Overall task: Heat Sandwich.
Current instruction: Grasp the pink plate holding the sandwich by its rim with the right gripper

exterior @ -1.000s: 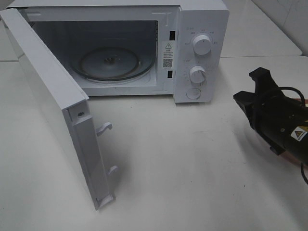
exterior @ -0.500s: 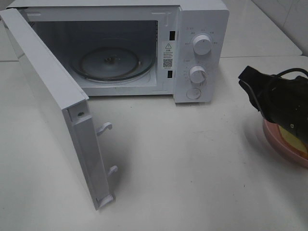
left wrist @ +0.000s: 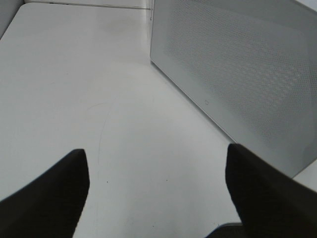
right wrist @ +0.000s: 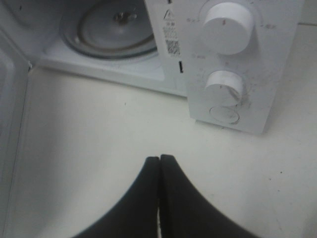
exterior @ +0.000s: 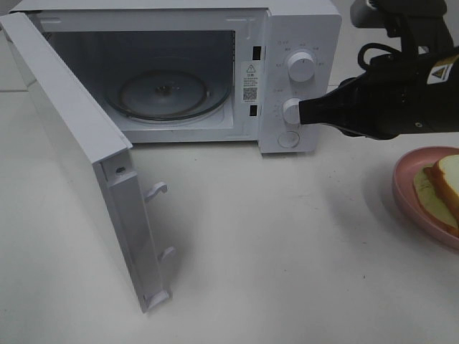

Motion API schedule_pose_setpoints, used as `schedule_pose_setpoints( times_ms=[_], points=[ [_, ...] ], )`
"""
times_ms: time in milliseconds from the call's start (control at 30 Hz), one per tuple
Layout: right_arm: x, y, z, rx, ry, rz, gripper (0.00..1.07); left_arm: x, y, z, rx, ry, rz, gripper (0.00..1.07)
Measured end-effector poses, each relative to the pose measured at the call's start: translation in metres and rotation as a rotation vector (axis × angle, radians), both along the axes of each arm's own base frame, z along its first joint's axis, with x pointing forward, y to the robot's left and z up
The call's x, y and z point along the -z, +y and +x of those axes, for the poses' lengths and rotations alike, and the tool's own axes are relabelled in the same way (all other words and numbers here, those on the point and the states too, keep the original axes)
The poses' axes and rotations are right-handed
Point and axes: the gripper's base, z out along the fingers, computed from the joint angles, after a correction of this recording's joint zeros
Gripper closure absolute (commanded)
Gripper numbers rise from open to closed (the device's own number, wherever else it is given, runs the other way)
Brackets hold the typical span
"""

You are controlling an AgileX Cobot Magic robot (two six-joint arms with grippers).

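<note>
while the right gripper (exterior: 305,112) hangs near the lower knob (exterior: 290,109) of the microwave (exterior: 315,29), its black tapered fingers are pressed flat together, holding nothing. left gripper (left wrist: 157,153): dark blunt fingers spread wide apart over the matte white table (exterior: 272,236), beside a finely perforated white panel (left wrist: 237,74). sandwich (exterior: 441,188): square white slices, orange-brown crust, pale filling, lying on a round pink plate (exterior: 399,188) at the right edge of the high view, apart from both grippers. microwave: smooth white box, door (exterior: 72,136) swung open, round glass tray (exterior: 168,93) inside.
</note>
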Motion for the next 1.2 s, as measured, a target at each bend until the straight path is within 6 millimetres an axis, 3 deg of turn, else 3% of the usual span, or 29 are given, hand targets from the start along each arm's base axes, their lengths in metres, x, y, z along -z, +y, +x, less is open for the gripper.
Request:
schedule_pose_setpoints(
  times_ms=[200,333,567,733,800,833,967,1200],
  points=[
    [-0.016,0.002,0.002,-0.105,0.074,-0.150,1.07,0.000,0.000,0.000,0.000,0.000,0.000,0.34],
    [-0.041,-0.002,0.004,-0.125,0.165,-0.285,1.05,0.000,0.000,0.000,0.000,0.000,0.000,0.34],
    [-0.064,-0.005,0.005,-0.108,0.212,-0.339,0.99,0.000,0.000,0.000,0.000,0.000,0.000,0.34],
    [-0.078,-0.006,0.005,-0.095,0.226,-0.344,0.83,0.000,0.000,0.000,0.000,0.000,0.000,0.34],
    [-0.083,-0.007,0.003,-0.080,0.239,-0.337,0.66,0.000,0.000,0.000,0.000,0.000,0.000,0.34],
    [-0.083,-0.007,0.003,-0.080,0.239,-0.337,0.66,0.000,0.000,0.000,0.000,0.000,0.000,0.34],
    [-0.084,-0.009,0.000,-0.055,0.282,-0.332,0.38,0.000,0.000,0.000,0.000,0.000,0.000,0.34],
    [-0.076,-0.011,0.003,-0.003,0.422,-0.391,0.38,0.000,0.000,0.000,0.000,0.000,0.000,0.34]
  ],
)
